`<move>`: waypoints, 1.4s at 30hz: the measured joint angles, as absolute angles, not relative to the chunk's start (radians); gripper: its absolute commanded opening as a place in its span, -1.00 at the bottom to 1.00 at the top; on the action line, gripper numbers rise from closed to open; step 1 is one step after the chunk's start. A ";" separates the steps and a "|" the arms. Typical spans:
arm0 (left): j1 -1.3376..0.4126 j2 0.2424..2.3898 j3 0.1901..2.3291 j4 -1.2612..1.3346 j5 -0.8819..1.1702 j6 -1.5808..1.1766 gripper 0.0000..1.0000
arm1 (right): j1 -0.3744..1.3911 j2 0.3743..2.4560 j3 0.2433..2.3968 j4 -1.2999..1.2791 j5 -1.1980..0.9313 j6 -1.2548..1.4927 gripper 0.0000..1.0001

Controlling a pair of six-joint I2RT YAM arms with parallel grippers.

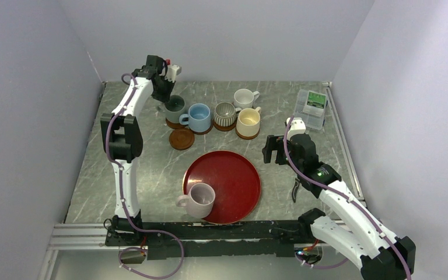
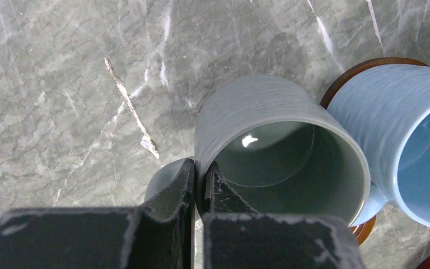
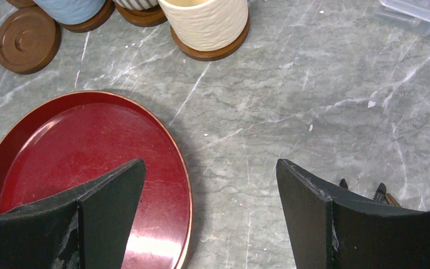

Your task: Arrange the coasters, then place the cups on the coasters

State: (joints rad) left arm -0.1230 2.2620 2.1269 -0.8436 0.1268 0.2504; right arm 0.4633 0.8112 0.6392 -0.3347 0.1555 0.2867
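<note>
My left gripper (image 1: 167, 98) (image 2: 200, 180) is shut on the rim of the grey-green cup (image 1: 175, 105) (image 2: 269, 117), one finger inside and one outside. A coaster edge (image 2: 365, 230) shows under that cup. Beside it the light blue cup (image 1: 199, 116) (image 2: 409, 134), the ribbed cup (image 1: 226, 114) and the cream-yellow cup (image 1: 248, 122) (image 3: 204, 19) each sit on a coaster. The white cup (image 1: 244, 97) stands behind them. One bare coaster (image 1: 182, 139) (image 3: 27, 39) lies in front. The lilac cup (image 1: 198, 200) stands on the red tray. My right gripper (image 1: 274, 150) (image 3: 210, 182) hangs open and holds nothing, over the tray's right edge.
The large glossy red tray (image 1: 233, 175) (image 3: 73, 145) takes up the near middle of the table. A clear plastic box (image 1: 311, 108) (image 3: 420, 11) sits at the back right. A small dark tool (image 1: 295, 189) lies next to the right arm. Walls close in on three sides.
</note>
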 measured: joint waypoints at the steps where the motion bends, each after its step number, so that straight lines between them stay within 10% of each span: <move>1: -0.123 2.262 2.127 -0.844 0.127 0.250 -0.94 | 0.463 0.811 0.639 -0.335 0.155 0.287 0.83; 36: -0.131 2.306 2.153 -0.869 0.116 0.250 -0.94 | 0.463 0.816 0.639 -0.335 0.155 0.287 0.83; 42: -0.130 2.317 2.171 -0.882 0.115 0.252 -0.61 | 0.463 0.820 0.639 -0.335 0.154 0.286 0.84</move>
State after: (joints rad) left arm -0.1303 2.3165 2.1708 -0.8822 0.1154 0.2516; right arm 0.4633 0.8200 0.6388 -0.3351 0.1543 0.2863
